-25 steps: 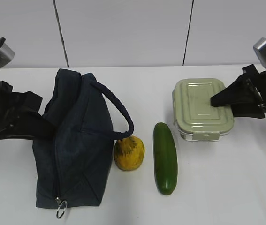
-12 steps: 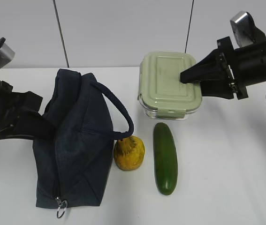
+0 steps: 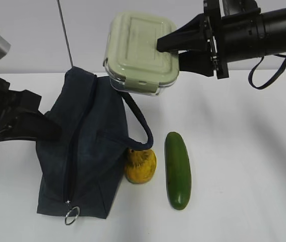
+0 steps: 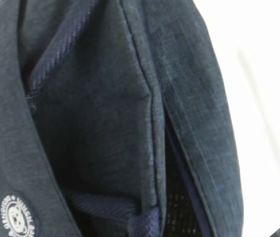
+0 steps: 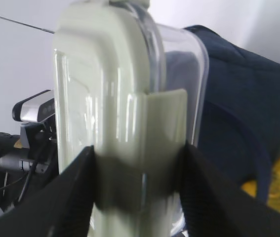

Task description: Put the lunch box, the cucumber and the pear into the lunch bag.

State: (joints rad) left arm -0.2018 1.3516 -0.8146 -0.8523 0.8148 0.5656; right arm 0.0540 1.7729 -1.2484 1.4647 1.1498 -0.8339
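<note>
At the front edge of the white table [image 3: 243,166], the metal ring [image 3: 71,216] of the zipper hangs down, right at the near corner of the bag [image 3: 82,151]. The bag is dark blue and stands up, slumped a bit. Its zipper runs from the ring up toward the top.

Just to the right of the bag sits the pear [image 3: 140,165]. It is yellow with brown spots. It touches the bag's side, and the bag's loop handle [image 3: 138,126] hangs down over its top (so the pear's neck is partly hidden). Next comes the cucumber [image 3: 177,170], long and dark green. It lies flat near the pear, with a strip of bare table between them. One end points to the front and the other to the back.

On the left, the left gripper [image 3: 44,128] presses against the bag's side. Its fingers are pinched shut on the cloth, as far as the outside view shows. The left wrist view is filled with blue cloth and a round white badge [image 4: 14,218], and the fingers cannot be seen there.

Higher up and farther back, the box [image 3: 141,53] is in the air, over the top of the bag and its handle. It has a pale green lid and clear walls. The right gripper [image 3: 170,50] holds it by one end, one black finger [image 5: 70,197] on the lid side and one on the bottom. Behind everything is a pale wall [image 3: 26,30] with a dark seam.
</note>
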